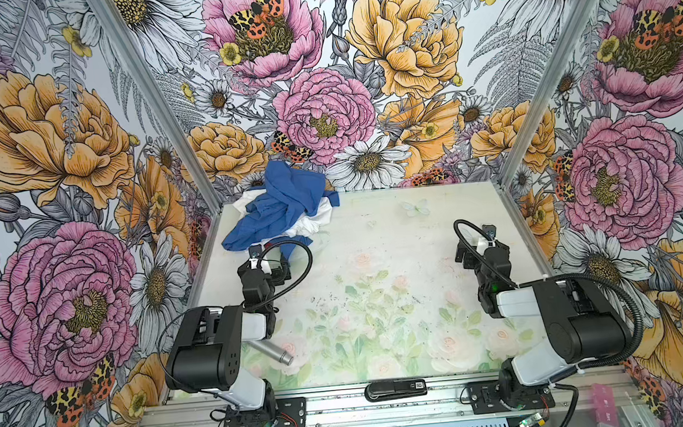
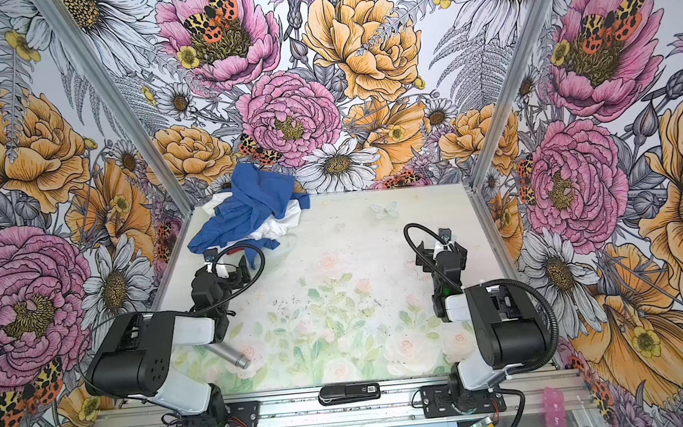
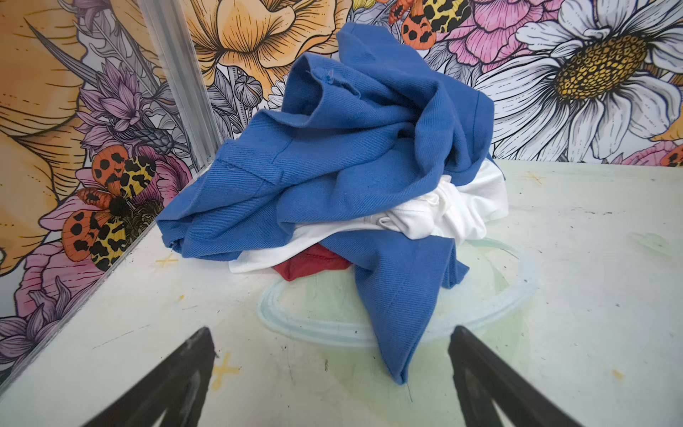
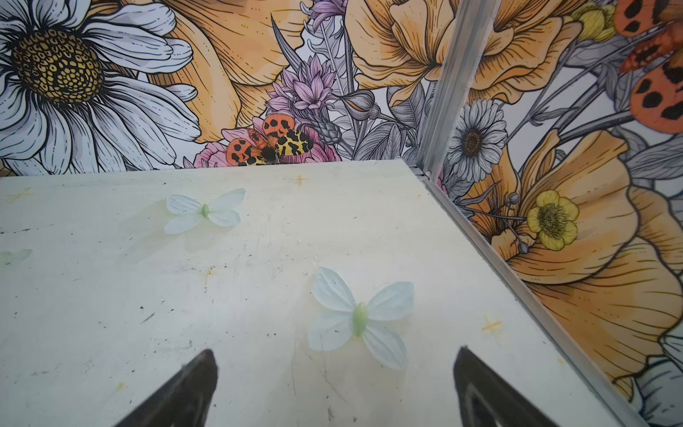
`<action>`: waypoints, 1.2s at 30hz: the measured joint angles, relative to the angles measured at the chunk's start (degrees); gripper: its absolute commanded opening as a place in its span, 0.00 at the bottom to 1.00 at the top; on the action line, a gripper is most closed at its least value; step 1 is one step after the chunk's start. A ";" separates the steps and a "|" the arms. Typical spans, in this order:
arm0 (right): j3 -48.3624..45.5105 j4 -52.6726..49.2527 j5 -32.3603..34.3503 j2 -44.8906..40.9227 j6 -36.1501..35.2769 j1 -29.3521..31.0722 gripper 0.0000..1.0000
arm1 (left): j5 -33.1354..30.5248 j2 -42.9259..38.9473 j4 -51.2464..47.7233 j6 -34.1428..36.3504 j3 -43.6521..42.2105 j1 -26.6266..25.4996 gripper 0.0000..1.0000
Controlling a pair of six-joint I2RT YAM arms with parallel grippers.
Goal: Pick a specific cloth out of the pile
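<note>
Your pile [image 1: 281, 211] [image 2: 248, 213] sits in the far left corner of the bench [image 1: 396, 239], pushed up near the back wall and the metal corner post. In the left wrist view, the pile [image 3: 332, 166] is mostly rumpled blue cloth [image 3: 351, 122] on top, with white cloth [image 3: 443, 210] bunched under it and a small patch of red cloth [image 3: 310, 264] peeking out at the bottom edge. One blue tail runs down off the heap onto the bench, across a pale ring [image 3: 480, 310] marked on the surface. Its tip reaches in between your left fingers [image 3: 184, 377], which are spread wide with nothing in them and touch no cloth. In both top views your left arm [image 1: 200, 350] [image 2: 134, 356] reaches forward, its end just short of the pile's near edge. Your right fingers [image 4: 184, 388] are likewise spread and empty, held over bare bench well apart from the pile, with a pale printed butterfly [image 4: 358, 318] ahead of them. In both top views, a short metal cylinder [image 1: 269, 353] [image 2: 230, 354] lies on the bench near the left arm's base. A flat black device [image 1: 395, 389] [image 2: 349, 392] rests on the front rail between the two arm bases.
</note>
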 measured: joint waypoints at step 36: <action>0.02 -5.73 -0.52 -4.46 -0.98 0.37 0.96 | -9.16 -8.50 -10.05 -1.01 1.05 -3.58 0.99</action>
